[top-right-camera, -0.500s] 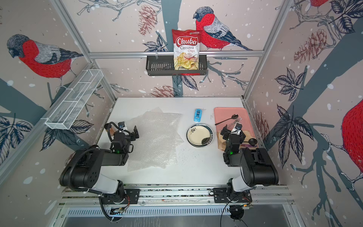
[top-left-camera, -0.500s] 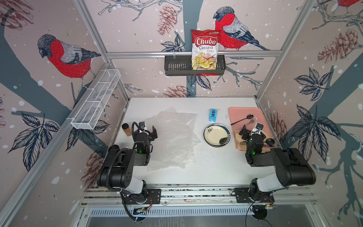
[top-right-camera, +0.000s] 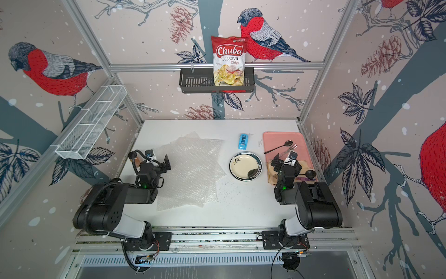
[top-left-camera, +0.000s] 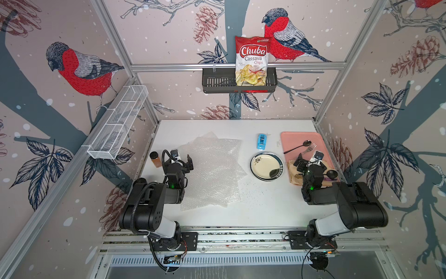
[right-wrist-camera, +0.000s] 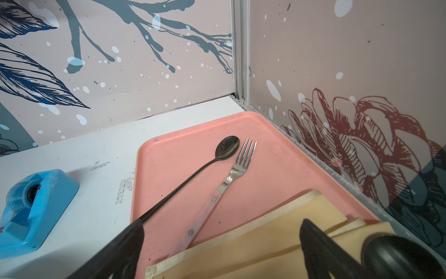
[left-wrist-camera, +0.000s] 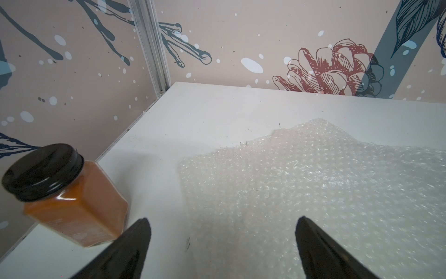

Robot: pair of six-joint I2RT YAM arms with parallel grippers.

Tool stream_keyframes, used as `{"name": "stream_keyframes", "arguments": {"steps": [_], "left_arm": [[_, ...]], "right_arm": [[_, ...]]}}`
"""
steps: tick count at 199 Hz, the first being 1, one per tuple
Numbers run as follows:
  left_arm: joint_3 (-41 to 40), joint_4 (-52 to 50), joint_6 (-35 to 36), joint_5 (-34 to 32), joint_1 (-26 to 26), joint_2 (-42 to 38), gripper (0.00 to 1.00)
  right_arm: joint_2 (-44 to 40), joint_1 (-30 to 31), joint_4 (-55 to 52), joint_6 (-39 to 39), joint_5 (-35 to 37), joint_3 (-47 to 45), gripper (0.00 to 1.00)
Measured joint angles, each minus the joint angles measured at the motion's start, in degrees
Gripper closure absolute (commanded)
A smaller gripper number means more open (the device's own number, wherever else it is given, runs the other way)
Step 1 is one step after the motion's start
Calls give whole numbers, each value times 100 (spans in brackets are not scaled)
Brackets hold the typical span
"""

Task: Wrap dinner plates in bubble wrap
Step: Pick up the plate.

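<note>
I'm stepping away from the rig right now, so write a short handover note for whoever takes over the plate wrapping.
Left gripper: open, empty, over the bubble wrap's left edge, beside the spice jar.
Right gripper: open, empty, above the pink tray, near its cloth.
Bubble wrap: overlapping sheets flat on the table.
Floral-sprig dinner plate: bare on the table, between wrap and tray.
Done: nothing wrapped.
Left: put the plate on a sheet, fold it over. The blue tape dispenser stands behind the plate.

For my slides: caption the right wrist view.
Open right gripper over pink tray with spoon, fork, beige cloth; blue tape dispenser alongside.
</note>
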Motion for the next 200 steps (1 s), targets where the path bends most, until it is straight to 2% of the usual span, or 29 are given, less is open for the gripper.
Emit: {"name": "stream_keyframes", "arguments": {"steps": [59,104,120,151,176,200], "left_arm": [[0,0,0,0,0,0,2],[131,-177,26,26,13,-72,7],[765,-911,39,46,28,-243,11],[1982,-2310,-140,192,0,-400,12],[2450,-3307,-490,273,-195,-514,12],[2732,-3893,-881,570,-629,-525,12]], "right_arm": [[0,0,0,0,0,0,0],[-162,0,-87,0,57,26,0],[-586,0,-634,0,79,350,0],[-1388,0,-1869,214,-262,1019,0],[-1729,26,-3108,732,-1043,1604,5],[-1532,227,-4336,1117,-1792,2286,11]]}}
